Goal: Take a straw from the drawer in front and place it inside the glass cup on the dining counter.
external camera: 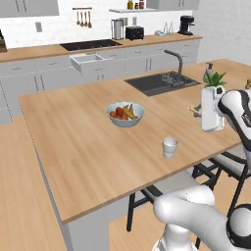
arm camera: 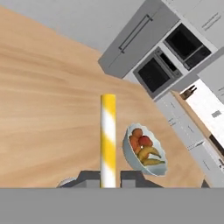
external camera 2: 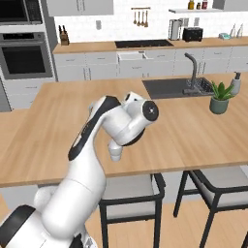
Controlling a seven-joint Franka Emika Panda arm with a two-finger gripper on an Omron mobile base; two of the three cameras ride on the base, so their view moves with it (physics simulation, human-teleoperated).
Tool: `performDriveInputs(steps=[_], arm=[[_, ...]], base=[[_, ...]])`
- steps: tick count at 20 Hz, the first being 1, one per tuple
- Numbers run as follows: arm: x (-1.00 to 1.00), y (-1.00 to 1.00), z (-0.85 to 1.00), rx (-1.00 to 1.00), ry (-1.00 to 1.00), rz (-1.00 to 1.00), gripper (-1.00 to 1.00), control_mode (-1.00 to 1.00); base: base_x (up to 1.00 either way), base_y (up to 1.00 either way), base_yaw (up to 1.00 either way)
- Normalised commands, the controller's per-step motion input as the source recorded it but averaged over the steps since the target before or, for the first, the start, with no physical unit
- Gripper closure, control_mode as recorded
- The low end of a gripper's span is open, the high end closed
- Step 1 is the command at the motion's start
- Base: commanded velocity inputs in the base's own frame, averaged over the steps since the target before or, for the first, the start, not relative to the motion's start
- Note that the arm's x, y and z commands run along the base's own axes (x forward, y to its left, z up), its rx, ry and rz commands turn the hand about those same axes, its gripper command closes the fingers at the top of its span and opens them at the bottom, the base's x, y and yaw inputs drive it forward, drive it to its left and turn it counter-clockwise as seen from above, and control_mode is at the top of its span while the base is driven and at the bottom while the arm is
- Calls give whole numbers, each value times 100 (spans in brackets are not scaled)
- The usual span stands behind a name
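1. The dark two-finger claw [arm camera: 107,178] is clamped narrow on the thin yellow-and-white striped straw [arm camera: 108,139], which juts straight out from between its tips in the hand view.
2. Risk, as I judge it: the straw is slim and pinched at one end, so a tilted approach could make it strike the rim of the small whitish translucent glass cup [external camera: 169,146] and topple the cup or skid the straw onto the light wooden tabletop [external camera: 78,142].
3. The cup stands near the tabletop's near edge, right of the grey-white bowl of fruit [external camera: 125,113]; a miss could drop the straw off the edge.
4. The left base view gives the cup's whole shape and place; the hand view gives the grip on the straw.
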Motion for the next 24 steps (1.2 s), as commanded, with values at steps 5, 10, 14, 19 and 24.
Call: performDriveInputs(steps=[5,10,14,19,24], arm=[[13,-1,-10,19,23,3,100,-100],[21,1,3,25,33,8,100,-100],[3,-7,-14,26,10,13,100,-100],[7,-3,-33,29,0,13,100,-100],[40,0,-20,22,4,11,100,-100]], base=[[0,0,0],[0,0,0],[0,0,0],[0,0,0],[0,0,0]])
